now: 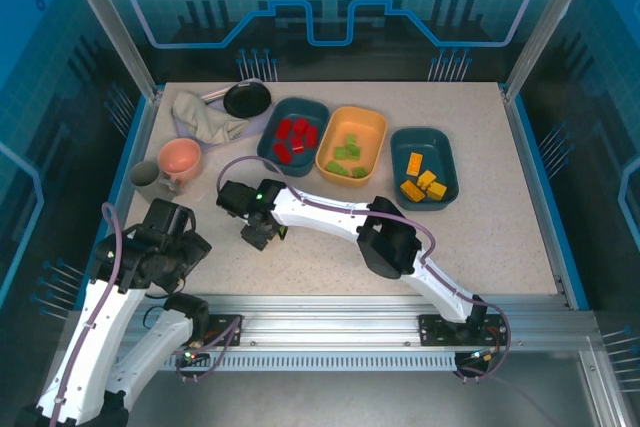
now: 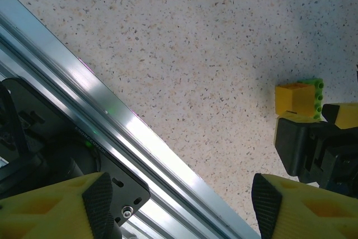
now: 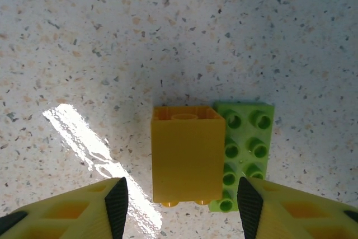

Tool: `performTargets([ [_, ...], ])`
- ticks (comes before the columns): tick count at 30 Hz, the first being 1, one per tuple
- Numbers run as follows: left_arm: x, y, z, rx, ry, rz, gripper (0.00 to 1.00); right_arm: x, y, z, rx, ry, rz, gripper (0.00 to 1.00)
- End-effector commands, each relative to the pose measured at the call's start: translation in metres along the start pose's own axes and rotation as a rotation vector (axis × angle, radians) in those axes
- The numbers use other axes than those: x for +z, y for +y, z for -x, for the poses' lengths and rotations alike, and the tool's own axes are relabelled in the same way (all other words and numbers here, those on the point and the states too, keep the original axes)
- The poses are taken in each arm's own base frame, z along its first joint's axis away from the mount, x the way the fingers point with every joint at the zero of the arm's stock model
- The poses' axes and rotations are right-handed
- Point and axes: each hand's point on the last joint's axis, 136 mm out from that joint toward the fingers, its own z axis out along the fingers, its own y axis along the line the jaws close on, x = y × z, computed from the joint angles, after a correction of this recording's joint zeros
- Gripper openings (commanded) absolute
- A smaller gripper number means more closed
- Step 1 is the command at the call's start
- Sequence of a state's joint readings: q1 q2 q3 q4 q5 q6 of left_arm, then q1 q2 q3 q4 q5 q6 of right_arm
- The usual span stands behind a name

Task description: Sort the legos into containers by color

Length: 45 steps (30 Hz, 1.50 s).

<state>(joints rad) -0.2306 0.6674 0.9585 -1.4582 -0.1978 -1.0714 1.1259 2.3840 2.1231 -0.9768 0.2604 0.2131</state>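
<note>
Two legos lie side by side on the speckled table: an orange-yellow square brick [image 3: 187,155] on its side and a light green oblong brick [image 3: 246,149] touching its right face. My right gripper [image 3: 179,208] hovers over them, open, its fingers straddling only the yellow brick without touching it. In the top view it [image 1: 260,234] is at the table's left centre. My left gripper [image 2: 182,205] is open and empty above the front rail, with the same yellow brick [image 2: 296,100] to its right. At the back stand a teal tub [image 1: 300,103] with red bricks, a yellow-orange tub [image 1: 379,123] with green ones and a teal tub [image 1: 421,133] with orange-yellow ones.
A pink bowl [image 1: 180,157], a grey cup [image 1: 145,175], a crumpled cloth [image 1: 205,117] and a black pan [image 1: 247,99] crowd the back left. The aluminium rail [image 2: 112,116] runs along the near edge. Bare table lies right of the right arm.
</note>
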Motion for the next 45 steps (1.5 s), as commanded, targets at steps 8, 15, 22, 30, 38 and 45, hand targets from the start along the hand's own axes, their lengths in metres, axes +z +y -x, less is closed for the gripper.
performTargets([
  [8, 0.002, -0.006, -0.001, -0.007, 0.016, -0.009, 0.69, 0.029, 0.013, -0.008, -0.037, 0.062, 0.028, 0.49],
  [15, 0.004, -0.005, -0.001, -0.004, 0.02, -0.004, 0.68, 0.03, 0.017, -0.004, -0.048, 0.049, 0.043, 0.39],
  [22, 0.007, -0.007, -0.003, -0.003, 0.027, -0.006, 0.68, 0.039, 0.028, -0.004, -0.065, 0.068, 0.066, 0.36],
  [30, 0.011, -0.007, -0.005, -0.007, 0.039, -0.011, 0.68, 0.047, 0.027, -0.002, -0.051, 0.081, 0.079, 0.36],
  [38, 0.012, -0.014, -0.005, -0.01, 0.041, -0.037, 0.66, 0.029, 0.014, 0.005, -0.017, 0.04, 0.079, 0.17],
  [45, 0.018, -0.054, -0.01, 0.037, 0.099, -0.187, 0.65, -0.051, -0.042, 0.04, 0.14, -0.147, 0.069, 0.16],
])
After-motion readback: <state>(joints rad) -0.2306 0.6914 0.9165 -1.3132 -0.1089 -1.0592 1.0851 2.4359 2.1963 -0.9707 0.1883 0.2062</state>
